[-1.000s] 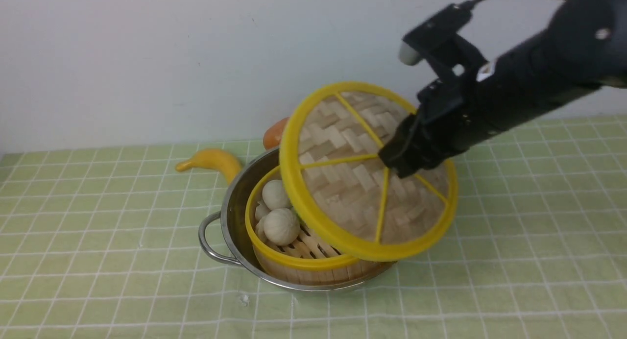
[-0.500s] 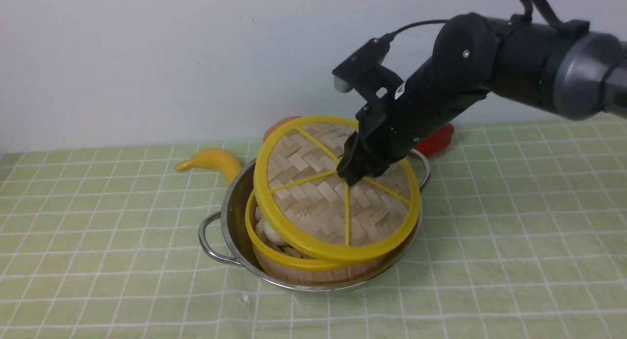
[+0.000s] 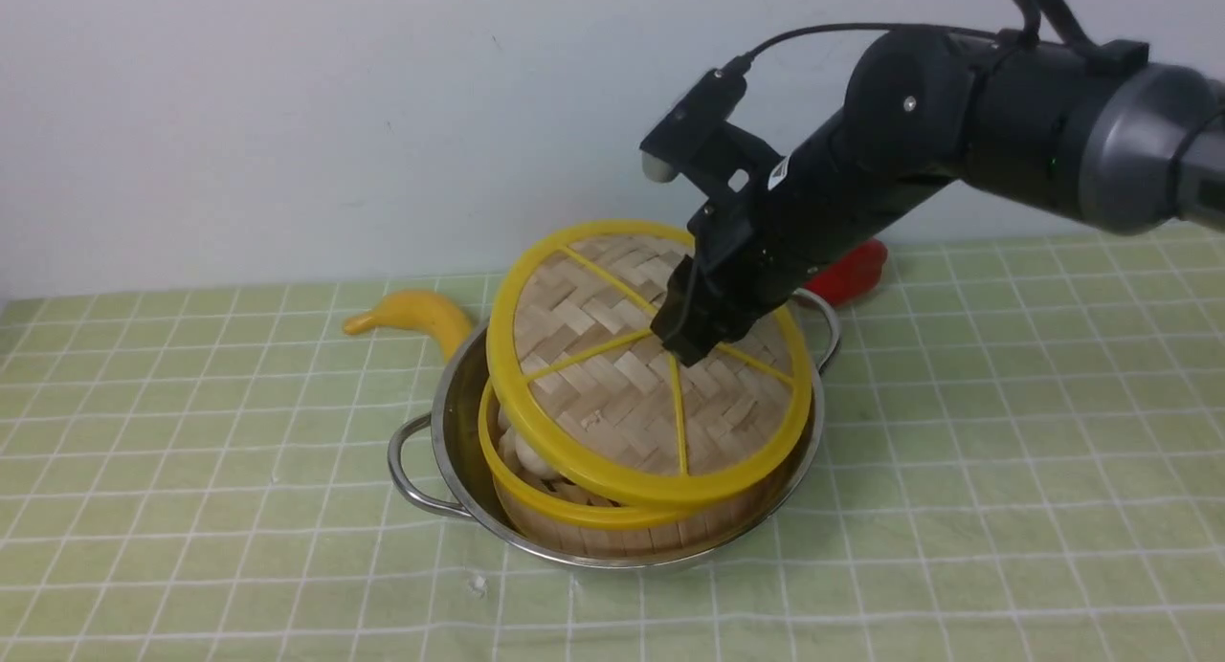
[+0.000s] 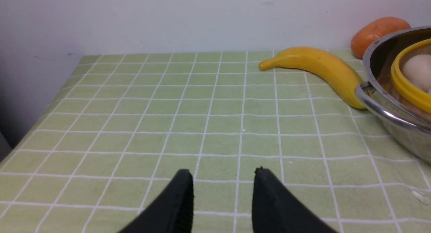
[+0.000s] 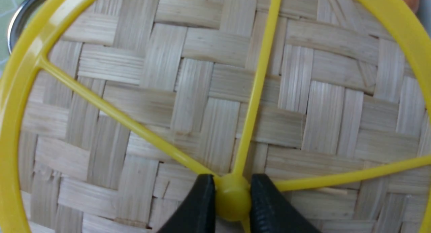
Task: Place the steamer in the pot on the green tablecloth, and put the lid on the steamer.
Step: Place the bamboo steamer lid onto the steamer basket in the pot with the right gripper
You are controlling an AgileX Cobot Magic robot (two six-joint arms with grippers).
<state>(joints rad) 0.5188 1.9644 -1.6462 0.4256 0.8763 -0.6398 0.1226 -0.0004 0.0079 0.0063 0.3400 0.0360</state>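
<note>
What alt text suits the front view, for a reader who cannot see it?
The right gripper holds the woven lid by its hub, tilted over the steamer in the pot on the green tablecloth; a banana lies nearby.

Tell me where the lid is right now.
In the front view, the lid hangs tilted over the steamer in the pot, mid-table, right gripper clamped on its hub.

lid (image 3: 622,394) of matt woven bamboo strips with glossy smooth yellow plastic rim and spokes, pot (image 3: 450,423) of shiny polished metal, green tablecloth (image 3: 191,452) of matt cloth, fingers (image 5: 198,209) of matt black plastic
</note>
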